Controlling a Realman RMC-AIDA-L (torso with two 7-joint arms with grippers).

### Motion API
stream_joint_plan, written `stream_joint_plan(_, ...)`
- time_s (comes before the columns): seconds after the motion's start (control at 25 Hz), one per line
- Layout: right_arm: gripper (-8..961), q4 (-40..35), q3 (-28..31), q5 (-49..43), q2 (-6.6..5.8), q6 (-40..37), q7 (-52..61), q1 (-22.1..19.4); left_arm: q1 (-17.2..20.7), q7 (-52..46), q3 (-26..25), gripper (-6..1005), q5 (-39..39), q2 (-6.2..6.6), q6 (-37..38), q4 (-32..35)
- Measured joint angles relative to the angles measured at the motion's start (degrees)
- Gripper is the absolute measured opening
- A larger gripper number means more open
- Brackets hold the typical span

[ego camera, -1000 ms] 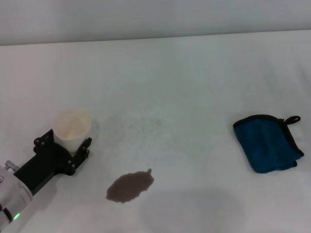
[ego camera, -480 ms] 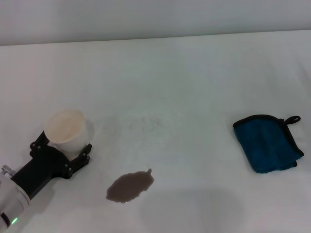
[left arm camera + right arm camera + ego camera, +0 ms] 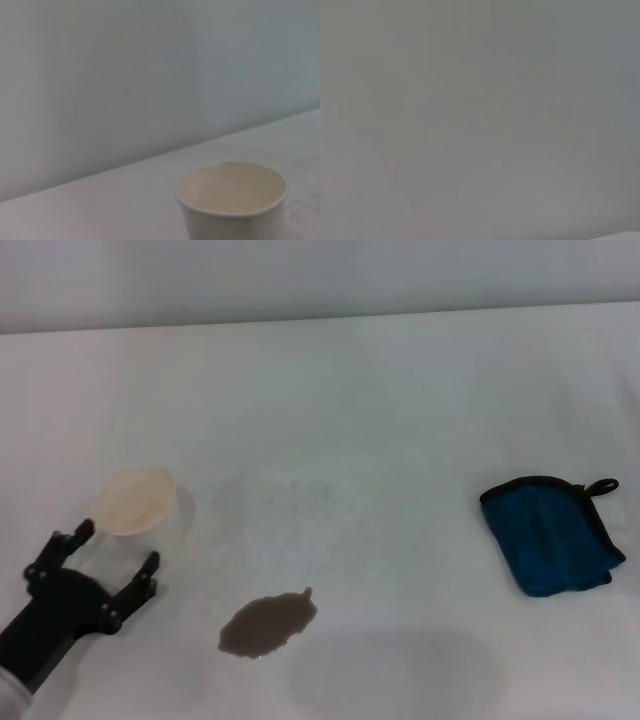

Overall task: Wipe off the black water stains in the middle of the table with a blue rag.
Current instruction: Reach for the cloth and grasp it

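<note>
A dark brownish-grey blotch, the black water stains (image 3: 267, 626), lies on the white table (image 3: 380, 420) near its front middle. The blue rag (image 3: 552, 535), folded, with black edging and a small loop, rests at the right. My left gripper (image 3: 112, 548) is at the front left, open, its fingers just clear of a white paper cup (image 3: 137, 512) that stands upright on the table. That cup (image 3: 231, 200) shows at the lower right of the left wrist view. The right gripper is out of view.
The table's far edge (image 3: 320, 318) runs along the top of the head view, with a grey wall behind. The right wrist view shows only a plain grey surface.
My left gripper has let go of the cup and drawn back toward the front left. The cup now stands free on the table. Stain and rag have not moved.
</note>
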Motion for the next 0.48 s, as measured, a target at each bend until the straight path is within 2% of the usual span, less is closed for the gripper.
stream_joint_plan(0.16, 837, -0.37, -0.06, 0.00, -0.07, 0.00, 0.27, 0.05, 3.79, 0.00, -0.08, 884, -1.78, 0.23, 5.46, -1.07)
stream_joint_plan(0.28, 836, -0.94, -0.33, -0.01, -0.08, 0.32, 1.57, -0.03, 5.04, 0.00, -0.09, 884, -2.80, 0.21, 7.23, -1.63)
stream_joint_plan(0.4, 834, -3.91, -3.49, -0.23, -0.16, 0.60, 7.62, -0.51, 7.44, 0.01, -0.09, 884, -6.47, 0.20, 10.60, -1.87)
stream_joint_plan(0.48, 834, -7.49, -6.49, -0.72, -0.26, 0.42, 15.57, -1.32, 7.97, 0.00, -0.09, 884, -7.75, 0.23, 11.88, -1.98)
